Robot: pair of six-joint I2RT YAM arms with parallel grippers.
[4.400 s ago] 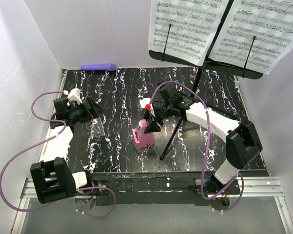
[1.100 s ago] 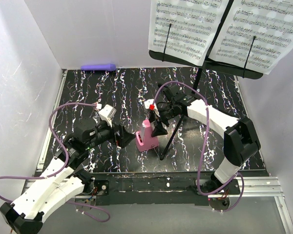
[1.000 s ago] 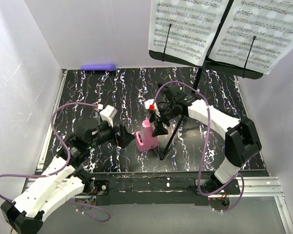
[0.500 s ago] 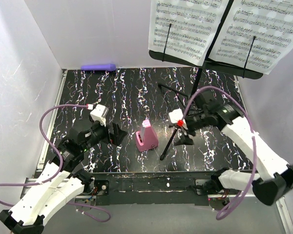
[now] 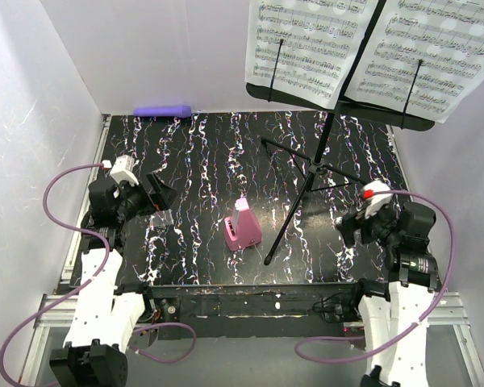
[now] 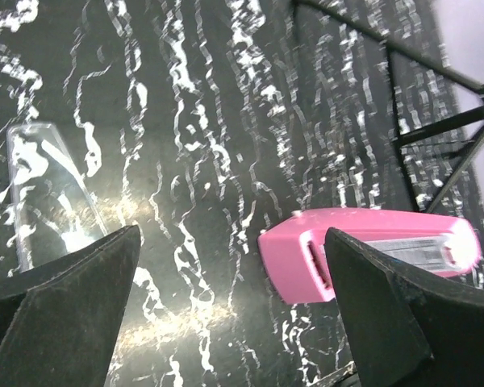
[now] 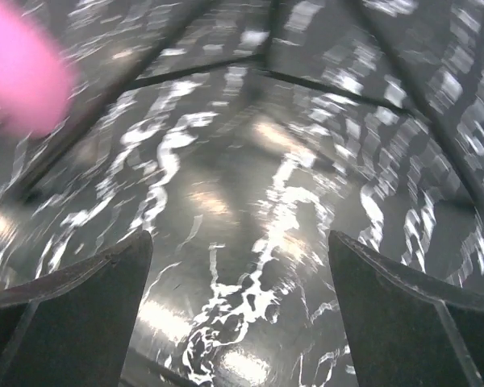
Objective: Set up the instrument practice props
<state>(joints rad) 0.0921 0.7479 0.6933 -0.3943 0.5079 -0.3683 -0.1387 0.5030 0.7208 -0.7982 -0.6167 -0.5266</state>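
Observation:
The black music stand (image 5: 322,139) stands at the back right on its tripod legs. Two white sheet-music pages (image 5: 310,44) (image 5: 431,48) rest on its desk. The pink metronome (image 5: 242,228) stands upright on the mat, left of the front tripod leg, free of both grippers. My left gripper (image 5: 162,197) is open and empty, well to its left. The left wrist view shows the metronome (image 6: 371,250) ahead on the right, partly behind the right finger. My right gripper (image 5: 348,230) is open and empty at the right, near the front edge. Its wrist view shows a pink blur (image 7: 24,76) and tripod legs (image 7: 226,68).
A clear plastic cover (image 5: 158,218) lies on the mat just below my left gripper; it also shows in the left wrist view (image 6: 44,193). A purple cylinder (image 5: 163,110) lies along the back wall at the left. White walls close in both sides.
My right gripper let go of the metronome and pulled back to the right front. My left arm drew back to the left. The metronome stays standing on its own.

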